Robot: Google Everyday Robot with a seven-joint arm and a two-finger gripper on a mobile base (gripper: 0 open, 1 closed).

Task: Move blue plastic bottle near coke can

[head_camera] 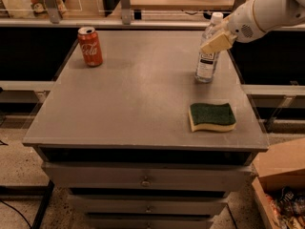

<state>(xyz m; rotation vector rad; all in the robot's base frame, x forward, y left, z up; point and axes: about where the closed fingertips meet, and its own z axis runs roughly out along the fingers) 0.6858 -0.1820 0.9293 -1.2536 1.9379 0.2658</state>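
Note:
The blue plastic bottle (pixel 206 61) is clear with a white cap and a white label. It stands upright near the table's far right edge. My gripper (pixel 213 41) comes in from the upper right on a white arm and sits at the bottle's upper body, just below the cap, partly covering it. The coke can (pixel 90 46) is red with white script and stands upright at the far left corner of the table, well apart from the bottle.
A green and yellow sponge (pixel 211 117) lies at the table's right front, below the bottle. The grey table (pixel 138 99) has drawers under it. A cardboard box (pixel 281 185) stands on the floor at the lower right. Shelving runs behind the table.

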